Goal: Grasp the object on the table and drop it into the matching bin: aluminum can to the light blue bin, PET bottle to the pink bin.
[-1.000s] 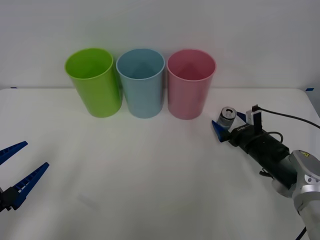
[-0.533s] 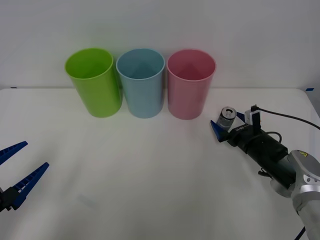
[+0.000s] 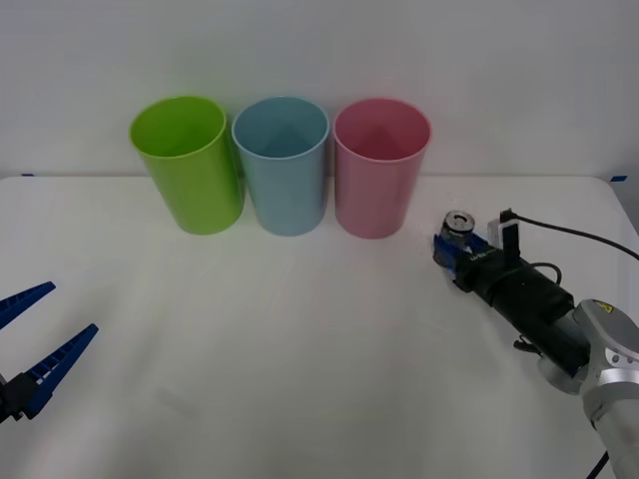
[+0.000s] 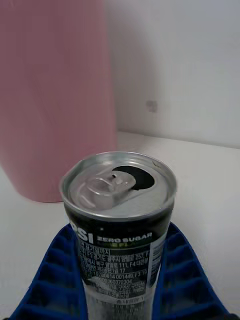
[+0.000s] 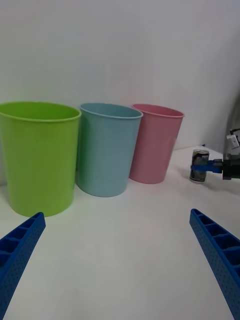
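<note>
My right hand [image 3: 461, 242] is clenched on the aluminum can [image 3: 459, 228], its blue ribbed fingers [image 4: 47, 270] pressed against both sides of the can's lower body in the right wrist view. The can stands upright on the white bench [image 3: 300, 349], just beside the pink bin [image 3: 380, 166] on the side away from the light blue bin [image 3: 283, 164], silver top and pull-tab facing up. My left hand [image 3: 35, 344] hangs released, fingers spread, over the near bench well apart from the pink bin, on the lime green bin's [image 3: 188, 162] side. The step in hand, as I judge it, is securing the grip and lifting. To do it well I should hold the squeeze firm but not so hard that the thin wall dents, then raise the can straight up until its base clears the pink bin's rim, since that bin stands between the can and its target. Only then should I carry it across the pink bin to the light blue bin next to it, centre it over the opening, and let go. A tilted lift could let the can slip.
</note>
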You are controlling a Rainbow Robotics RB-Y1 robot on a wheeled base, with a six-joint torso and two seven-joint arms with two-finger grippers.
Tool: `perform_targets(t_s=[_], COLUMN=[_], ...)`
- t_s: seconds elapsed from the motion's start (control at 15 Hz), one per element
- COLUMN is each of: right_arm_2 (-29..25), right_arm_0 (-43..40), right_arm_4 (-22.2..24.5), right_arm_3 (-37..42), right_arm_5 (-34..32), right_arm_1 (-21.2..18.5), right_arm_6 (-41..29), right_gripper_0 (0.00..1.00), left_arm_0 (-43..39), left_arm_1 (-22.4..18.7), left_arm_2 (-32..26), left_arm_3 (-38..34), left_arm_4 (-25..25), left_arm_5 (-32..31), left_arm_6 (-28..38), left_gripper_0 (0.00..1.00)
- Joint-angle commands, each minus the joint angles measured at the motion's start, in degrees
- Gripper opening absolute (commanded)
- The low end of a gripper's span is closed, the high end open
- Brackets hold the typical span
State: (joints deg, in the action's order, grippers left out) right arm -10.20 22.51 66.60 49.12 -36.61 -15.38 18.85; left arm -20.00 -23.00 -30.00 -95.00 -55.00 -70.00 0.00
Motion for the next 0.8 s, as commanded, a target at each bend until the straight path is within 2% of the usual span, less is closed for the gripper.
perform_targets(t_s=[0.07, 0.4, 0.8], right_arm_2=[0.10, -0.43, 0.19], right_arm_0=[-0.01, -0.71, -8.71], right_arm_4=[-0.86, -1.92, -2.01], right_arm_3=[0.01, 1.33, 13.81], right_arm_5=[-0.39, -2.23, -1.97], right_arm_1=[0.00, -0.08, -0.61], right_arm_6=[0.49, 1.28, 0.05], right_gripper_0=[0.00, 0.00, 0.00], left_arm_0=[0.00, 0.00, 0.00], left_arm_1=[0.00, 0.00, 0.00], left_arm_2=[0.00, 0.00, 0.00], left_arm_3=[0.00, 0.00, 0.00], left_arm_4=[0.00, 0.00, 0.00], left_arm_5=[0.00, 0.00, 0.00], left_arm_6=[0.00, 0.00, 0.00], left_gripper_0=[1.00, 1.00, 1.00])
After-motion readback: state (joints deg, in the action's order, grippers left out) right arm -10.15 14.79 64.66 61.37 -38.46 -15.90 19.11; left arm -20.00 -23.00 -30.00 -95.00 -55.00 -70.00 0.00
